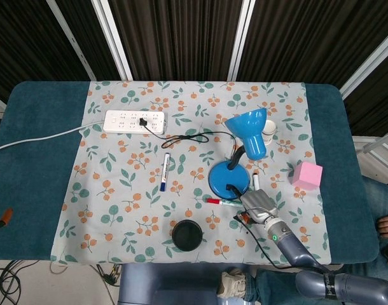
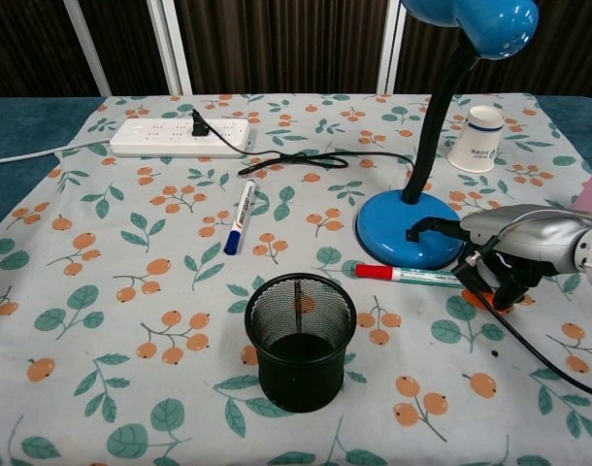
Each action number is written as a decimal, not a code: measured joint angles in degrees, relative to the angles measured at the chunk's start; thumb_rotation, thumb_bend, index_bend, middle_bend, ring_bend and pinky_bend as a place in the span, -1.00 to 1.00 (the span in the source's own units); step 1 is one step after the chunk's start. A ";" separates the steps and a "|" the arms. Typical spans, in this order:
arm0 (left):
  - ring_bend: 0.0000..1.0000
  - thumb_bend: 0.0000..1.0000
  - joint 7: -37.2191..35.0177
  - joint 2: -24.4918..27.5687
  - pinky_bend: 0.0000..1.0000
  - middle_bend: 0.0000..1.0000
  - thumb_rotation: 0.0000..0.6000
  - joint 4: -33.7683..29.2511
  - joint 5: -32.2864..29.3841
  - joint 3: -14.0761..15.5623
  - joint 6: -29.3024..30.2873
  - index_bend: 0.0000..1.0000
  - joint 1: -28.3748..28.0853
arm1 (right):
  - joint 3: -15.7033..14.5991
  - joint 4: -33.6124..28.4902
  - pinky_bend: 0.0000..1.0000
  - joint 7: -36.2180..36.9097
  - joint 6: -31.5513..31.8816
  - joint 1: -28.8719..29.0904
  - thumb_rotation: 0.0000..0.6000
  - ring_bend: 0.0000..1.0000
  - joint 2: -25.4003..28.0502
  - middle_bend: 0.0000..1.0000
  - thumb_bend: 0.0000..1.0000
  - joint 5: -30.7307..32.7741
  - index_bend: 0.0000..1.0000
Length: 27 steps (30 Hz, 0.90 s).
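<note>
— The right robot hand (image 2: 505,254) shows low over the surface just beside the round base of the blue gooseneck desk lamp (image 2: 410,229). Where does the marker lie?

— The red-capped marker with the white and green barrel (image 2: 405,275) lies flat just in front of the lamp base, red cap pointing away from the robot hand. Its barrel end runs under the dark fingers (image 2: 490,280), which curl down over it. I cannot tell whether they actually grip it or only touch it.

— And the rest near the lamp?

— A black wire-mesh pen cup (image 2: 300,339) stands upright nearer the camera than the lamp base and to its left, apart from the marker. A blue-capped white marker (image 2: 240,216) lies further left of the base. Behind the lamp stands a white paper cup (image 2: 476,138), and a pink cube (image 1: 307,174) sits to the lamp's right. The lamp's black cord (image 2: 315,159) trails left to a white power strip (image 2: 180,137).

— The surface and room?

— The surface (image 1: 35,165) wears a teal cover under a pale cloth printed with orange berries and green leaves (image 1: 117,190). Behind it hang dark pleated curtains (image 1: 175,38) crossed by white bars. The left robot hand shows only by its fingertips, at the left edge of the head view.
</note>
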 measured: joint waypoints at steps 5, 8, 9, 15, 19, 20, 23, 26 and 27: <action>-1.00 -0.44 -0.03 0.02 -0.84 -0.90 1.00 0.01 0.03 0.00 0.07 -0.88 0.03 | -0.57 0.09 0.90 -1.21 -0.67 0.89 1.00 0.51 0.11 0.26 -0.01 0.94 -0.93; -1.00 -0.44 -0.10 0.05 -0.84 -0.90 1.00 0.03 -0.05 -0.04 0.09 -0.88 0.05 | -0.74 0.32 0.92 -1.94 -0.99 1.45 1.00 0.51 0.10 0.26 -0.01 1.96 -0.92; -1.00 -0.44 -0.12 0.05 -0.84 -0.90 1.00 0.04 -0.05 -0.04 0.09 -0.88 0.05 | -0.75 0.37 0.92 -2.15 -1.06 1.62 1.00 0.51 0.11 0.26 -0.01 2.34 -0.91; -1.00 -0.44 -0.07 0.04 -0.84 -0.90 1.00 0.06 -0.02 0.03 -0.10 -0.88 -0.02 | -0.59 -0.03 0.95 -3.33 -0.86 2.73 1.00 0.51 0.47 0.26 -0.01 4.68 -0.90; -1.00 -0.44 -0.06 0.05 -0.84 -0.90 1.00 0.00 0.05 0.06 -0.05 -0.88 -0.01 | -0.49 -0.84 0.97 -3.58 -0.03 3.03 1.00 0.51 0.94 0.26 -0.01 5.17 -0.90; -1.00 -0.44 -0.08 0.05 -0.84 -0.90 1.00 0.00 0.04 0.05 -0.01 -0.88 0.01 | -0.42 -1.06 0.98 -3.49 0.28 3.02 1.00 0.50 1.07 0.26 -0.01 5.19 -0.91; -1.00 -0.44 -0.20 0.11 -0.84 -0.90 1.00 0.03 -0.07 -0.01 0.04 -0.88 0.05 | -0.04 -2.01 1.00 -2.85 1.80 2.74 1.00 0.30 1.68 0.11 -0.01 4.92 -0.94; -1.00 -0.44 -0.39 0.17 -0.84 -0.90 1.00 0.06 -0.16 -0.05 0.06 -0.88 0.09 | 0.32 -3.67 1.00 -1.91 4.40 1.87 1.00 -0.25 2.82 -0.32 -0.04 3.77 -0.97; -1.00 -0.44 -0.45 0.20 -0.84 -0.90 1.00 0.04 -0.14 -0.06 0.08 -0.88 0.11 | 0.37 -4.27 1.00 -1.65 5.39 1.48 1.00 -0.36 3.31 -0.40 -0.07 3.28 -0.97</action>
